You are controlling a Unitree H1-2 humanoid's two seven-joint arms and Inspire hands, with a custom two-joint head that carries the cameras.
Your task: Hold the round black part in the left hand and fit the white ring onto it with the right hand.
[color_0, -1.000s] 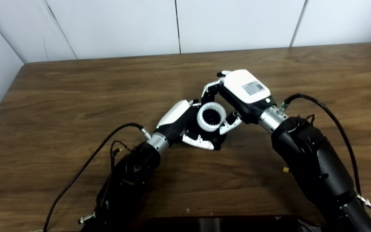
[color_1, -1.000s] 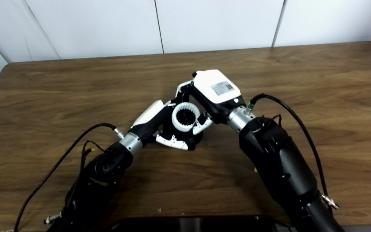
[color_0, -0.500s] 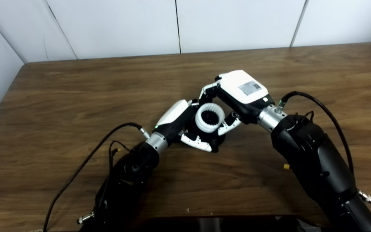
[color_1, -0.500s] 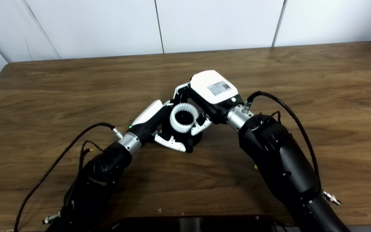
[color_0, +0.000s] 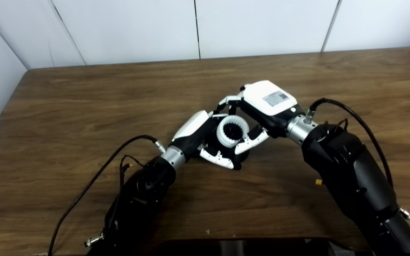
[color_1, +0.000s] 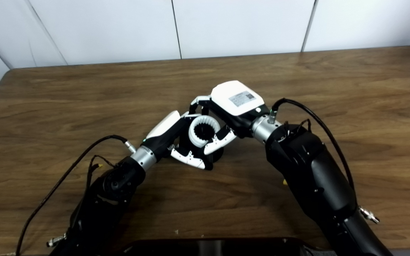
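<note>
Squarely between both hands, the toothed white ring (color_0: 232, 132), gripped by the right hand (color_0: 262, 106), needs level pressing onto the round black part (color_0: 242, 155) clasped in the left hand (color_0: 205, 140).

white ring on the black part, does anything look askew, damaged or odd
Nothing stands out. The white toothed plastic ring sits around the round black part, looking intact and level as far as visible. The left hand cradles the part from below; the right hand closes on the ring. Whether it is fully seated cannot be told.
</note>
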